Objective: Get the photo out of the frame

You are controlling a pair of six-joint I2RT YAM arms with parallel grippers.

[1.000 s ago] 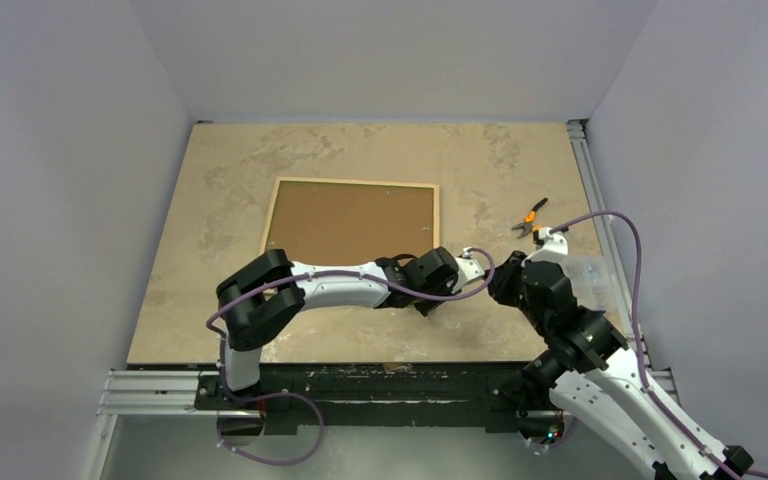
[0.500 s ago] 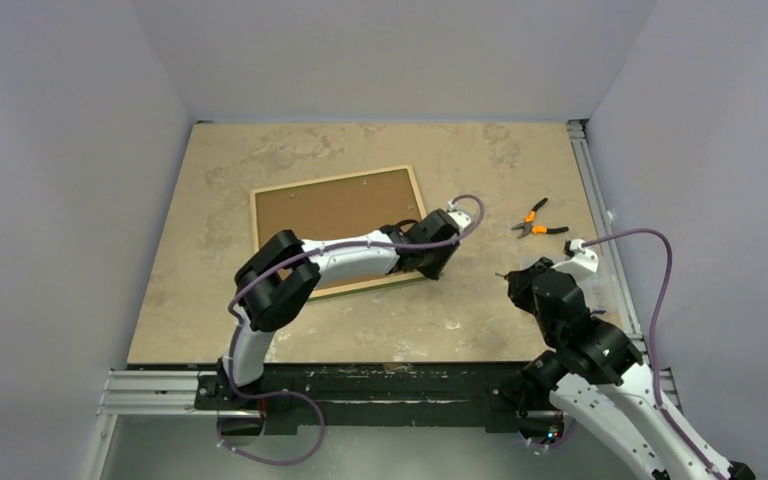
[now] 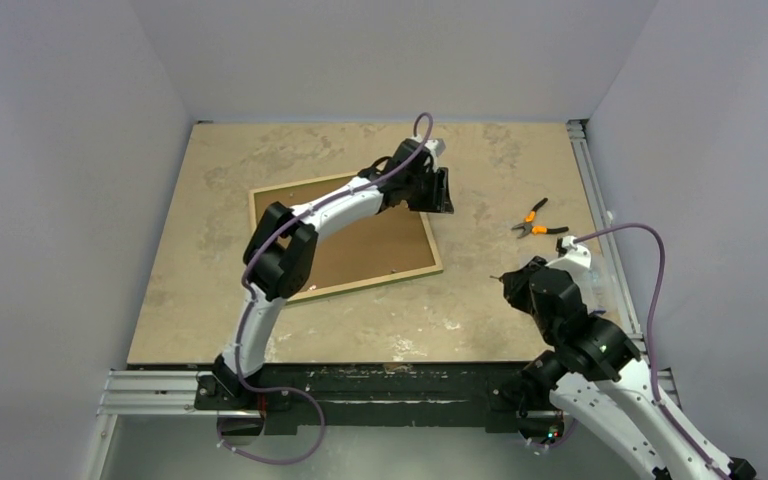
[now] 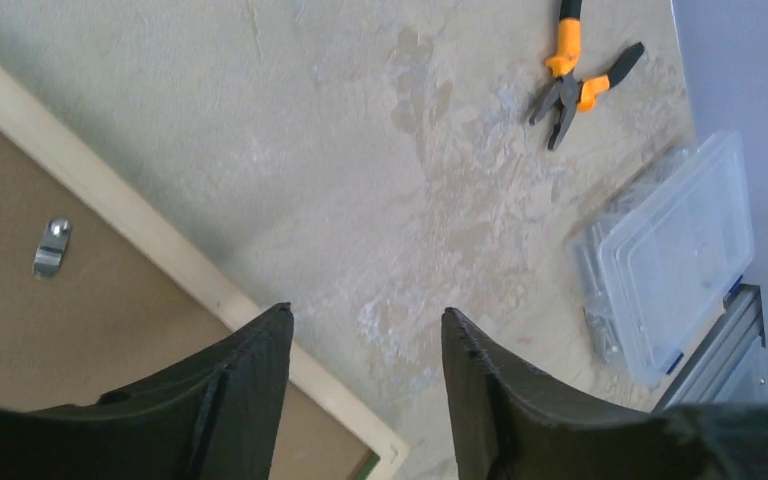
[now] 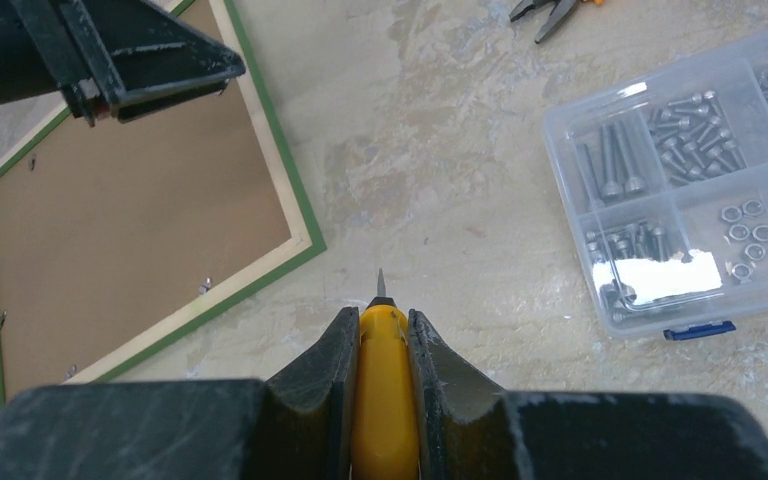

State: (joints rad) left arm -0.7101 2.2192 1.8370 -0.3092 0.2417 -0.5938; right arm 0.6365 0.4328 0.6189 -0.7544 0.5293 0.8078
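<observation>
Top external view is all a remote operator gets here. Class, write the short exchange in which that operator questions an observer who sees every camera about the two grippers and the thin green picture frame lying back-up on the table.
Operator: Is the right gripper holding anything? From above I can't tell.
Observer: Yes. It is shut on a yellow-handled screwdriver, whose thin metal tip pokes out past the fingers.
Operator: And the left gripper, at the far corner of the thin green rectangular picture frame?
Observer: It is open with nothing between its fingers, above the frame's light wood edge and the tan tabletop beside it.
</observation>
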